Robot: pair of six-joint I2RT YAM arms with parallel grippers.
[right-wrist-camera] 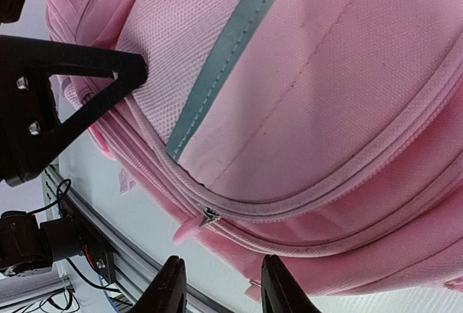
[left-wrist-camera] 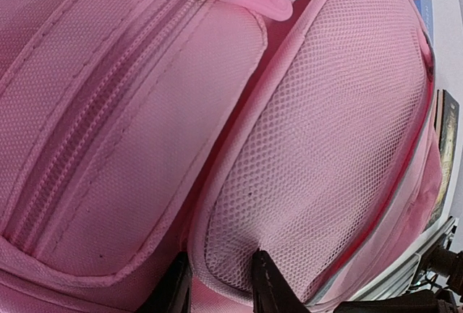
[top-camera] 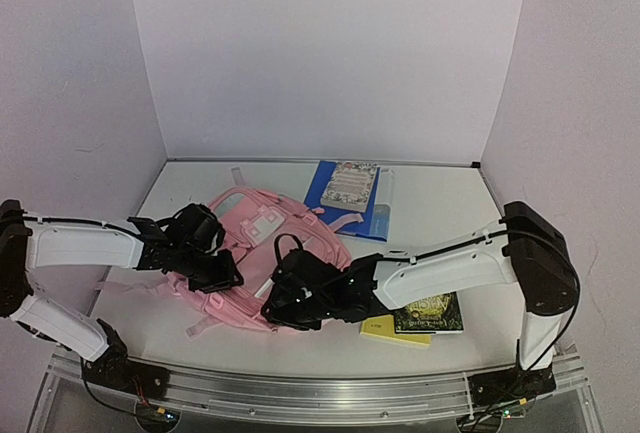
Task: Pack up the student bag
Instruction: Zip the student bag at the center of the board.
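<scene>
L gripper pinches the student bag at its mesh pocket rim, R gripper narrow but empty, so I'd ease R onto the near zip pull b4 closing.

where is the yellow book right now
In the top view, the yellow book lies near the table's front edge on the right, partly under a dark-covered book, right of the pink backpack.

My left arm and right arm reach inward, low. My left gripper pinches the student bag; my right gripper stands parted, holding nothing.
</scene>
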